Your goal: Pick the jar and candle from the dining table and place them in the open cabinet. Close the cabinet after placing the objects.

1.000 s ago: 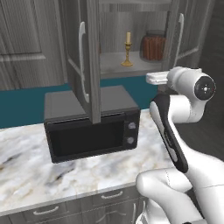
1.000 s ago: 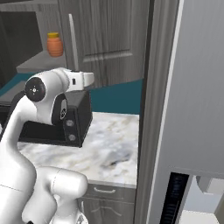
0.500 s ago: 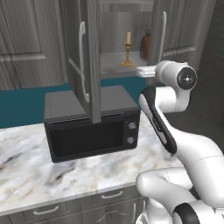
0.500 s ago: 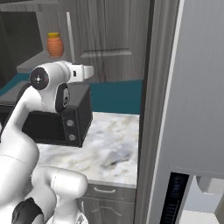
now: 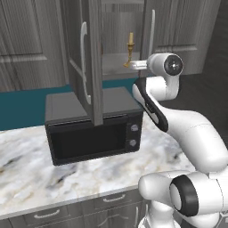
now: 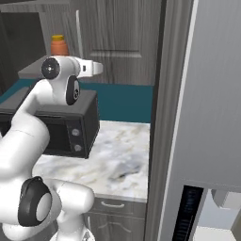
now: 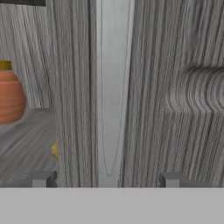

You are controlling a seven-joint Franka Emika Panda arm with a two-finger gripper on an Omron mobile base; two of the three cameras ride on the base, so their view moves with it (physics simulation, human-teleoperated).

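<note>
The cabinet (image 5: 124, 67) stands open above the microwave (image 5: 93, 127), its right door (image 7: 144, 87) face-on straight ahead of my end effector (image 7: 103, 179), the silver handle (image 7: 111, 87) running lengthwise between my released, empty fingers. The candle (image 5: 130, 46) stands on the shelf, with the orange bottle (image 7: 8, 94) just beyond the door's edge. I judge closing comes next.

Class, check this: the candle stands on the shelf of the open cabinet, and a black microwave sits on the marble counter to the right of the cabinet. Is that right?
Not quite. The microwave sits below the cabinet, under its open door, not to its right; the left base view shows this. The candle does stand on the shelf.
</note>
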